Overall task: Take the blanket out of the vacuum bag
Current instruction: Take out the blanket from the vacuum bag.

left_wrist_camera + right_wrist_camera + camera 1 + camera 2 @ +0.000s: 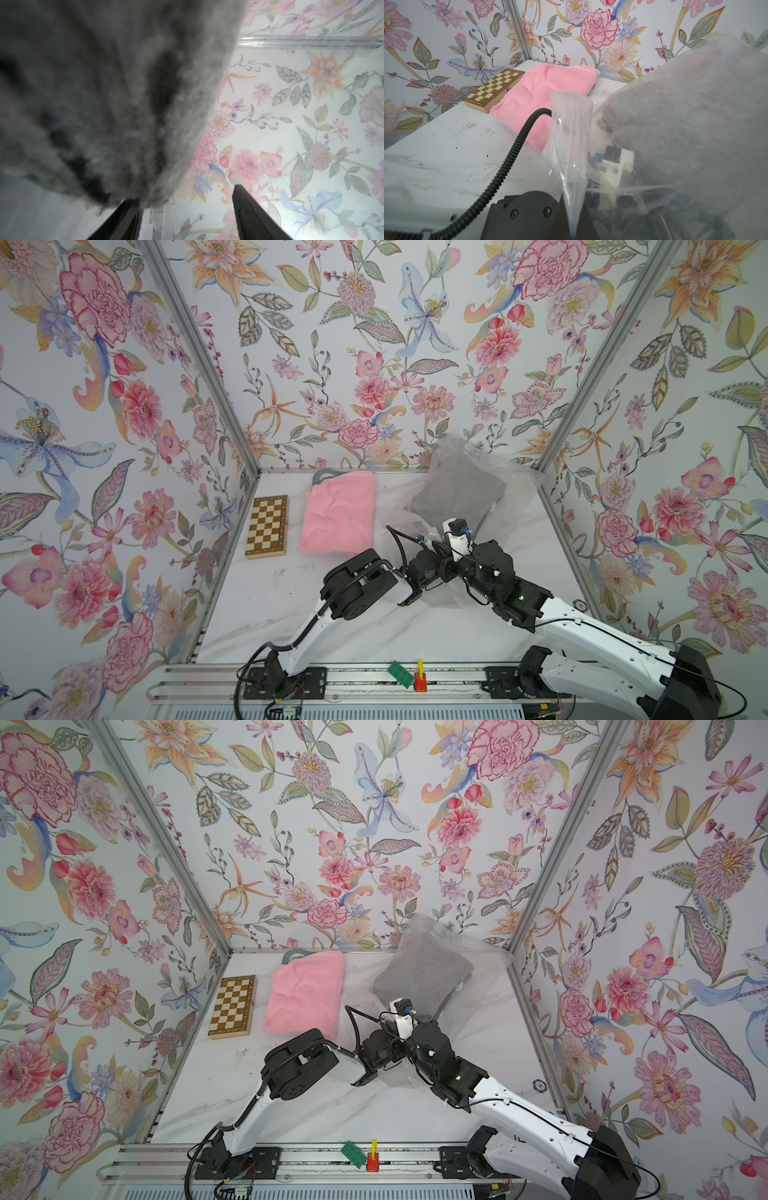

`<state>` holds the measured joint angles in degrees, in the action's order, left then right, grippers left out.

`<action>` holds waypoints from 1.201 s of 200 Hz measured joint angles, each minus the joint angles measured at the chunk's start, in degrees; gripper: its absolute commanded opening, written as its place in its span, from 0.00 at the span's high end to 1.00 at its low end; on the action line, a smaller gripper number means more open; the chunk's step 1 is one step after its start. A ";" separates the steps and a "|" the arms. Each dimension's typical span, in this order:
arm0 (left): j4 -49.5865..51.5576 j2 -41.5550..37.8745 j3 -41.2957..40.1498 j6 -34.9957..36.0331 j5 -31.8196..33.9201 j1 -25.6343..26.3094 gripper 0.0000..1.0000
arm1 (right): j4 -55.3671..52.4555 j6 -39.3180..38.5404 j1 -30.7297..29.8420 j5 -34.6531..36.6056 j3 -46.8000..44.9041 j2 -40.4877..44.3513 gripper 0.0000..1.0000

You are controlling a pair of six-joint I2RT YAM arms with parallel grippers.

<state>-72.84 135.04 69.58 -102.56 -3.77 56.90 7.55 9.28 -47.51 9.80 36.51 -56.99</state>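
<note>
1. Left tool (185, 197) had its jaws well apart with nothing gripped between them; one finger (124, 220) sat under the fuzzy edge of the grey blanket (104, 104); the other finger stood clear of it, in front of hazy film.
2. Right tool (572, 225) was closed tight on a clear strip of the vacuum bag (571, 128); the film rose straight up from between its jaws.
3. Both top views showed the grey blanket (457, 489) (422, 969) inside the vacuum bag (517, 477) (486, 965), at the rear of the bench (332, 614) on the right arm's side; it was tilted up, its far end against the back wall (415, 364); loose film spread around it.
4. Left wrist camera (618, 164) showed through the film in the right wrist view, so the left arm was inside the bag's mouth; in a top view it (455, 531) sat at the near edge of the blanket.
5. Pink cloth (338, 512) lay flat on the bench just beside the bag, outside it; chessboard (267, 526) lay flat beside the pink cloth on its far side from the bag, close to it; contact between them not clear.
6. The two arms met tool to tool near the bench's middle in both top views; neither tool's jaws could be made out there.
</note>
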 measured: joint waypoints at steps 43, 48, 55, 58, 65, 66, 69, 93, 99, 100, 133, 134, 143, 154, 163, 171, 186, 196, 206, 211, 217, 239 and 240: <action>0.50 0.13 -0.07 -0.98 2.32 -0.24 0.35 | 0.11 0.42 0.00 -0.22 -0.37 0.00 1.00; 0.57 0.20 -0.07 -1.05 2.60 -0.33 0.35 | 0.15 0.42 0.02 -0.22 -0.44 0.00 1.00; 0.70 0.28 -0.07 -1.29 2.75 -0.39 0.35 | 0.17 0.44 0.02 -0.24 -0.52 0.00 1.00; 0.79 0.31 -0.07 -1.40 2.78 -0.39 0.35 | 0.15 0.46 0.02 -0.31 -0.55 0.00 1.00; 1.07 0.42 -0.07 -1.44 2.95 -0.50 0.35 | 0.09 0.57 0.02 -0.35 -0.61 0.00 1.00; 1.18 0.44 -0.07 -1.46 2.99 -0.50 0.35 | 0.09 0.57 0.02 -0.35 -0.61 0.00 1.00; 1.40 0.48 -0.07 -1.51 3.06 -0.55 0.35 | 0.07 0.57 0.02 -0.35 -0.61 0.00 1.00; 2.93 0.52 -0.07 -1.86 4.13 -0.70 0.36 | 0.04 0.66 0.02 -0.37 -0.63 0.00 1.00; 3.26 0.52 -0.07 -1.88 4.26 -0.76 0.36 | 0.04 0.81 0.02 -0.39 -0.63 0.00 1.00; 3.28 0.52 -0.07 -1.88 4.28 -0.76 0.36 | 0.04 0.81 0.02 -0.39 -0.63 0.00 1.00; 3.89 0.52 -0.07 -1.86 5.86 -1.07 0.40 | 0.04 1.25 0.02 -0.57 -0.63 -0.02 1.00; 3.87 0.52 -0.07 -1.88 5.97 -1.09 0.40 | 0.04 1.25 0.00 -0.57 -0.63 -0.02 1.00; 3.85 0.52 -0.07 -1.86 6.47 -1.11 0.41 | 0.04 1.29 0.02 -0.59 -0.63 -0.02 1.00; 3.80 0.52 -0.07 -1.86 7.41 -1.14 0.41 | 0.04 1.49 0.02 -0.61 -0.63 -0.02 1.00; 3.69 0.52 -0.07 -1.84 8.02 -1.14 0.40 | 0.04 1.55 0.02 -0.61 -0.63 -0.02 1.00; 3.58 0.52 -0.07 -1.81 8.70 -1.11 0.41 | 0.04 1.66 0.02 -0.63 -0.63 -0.02 1.00; 3.26 0.52 -0.04 -1.60 9.25 -1.14 0.42 | 0.04 1.68 0.02 -0.74 -0.63 -0.02 1.00; 2.95 0.52 -0.04 -1.40 9.62 -1.14 0.43 | 0.04 1.70 0.02 -0.83 -0.63 -0.02 1.00; 2.49 0.50 -0.04 -1.29 10.05 -1.11 0.44 | 0.02 1.70 0.02 -0.92 -0.63 -0.02 1.00; 2.25 0.50 -0.02 -1.18 10.16 -1.11 0.45 | 0.02 1.70 0.02 -0.96 -0.63 -0.02 1.00; 1.99 0.50 -0.02 -1.16 10.25 -1.14 0.46 | 0.00 1.70 0.02 -1.01 -0.63 -0.02 1.00; 0.98 0.50 -0.02 -1.16 10.40 -1.11 0.48 | 0.00 1.70 0.02 -1.01 -0.63 0.00 1.00; 0.94 0.50 -0.02 -1.18 10.43 -1.11 0.48 | 0.00 1.70 0.02 -1.01 -0.63 0.00 1.00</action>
<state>-71.90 135.55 69.56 -103.74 6.66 55.79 7.55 10.98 -47.48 8.80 35.88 -56.99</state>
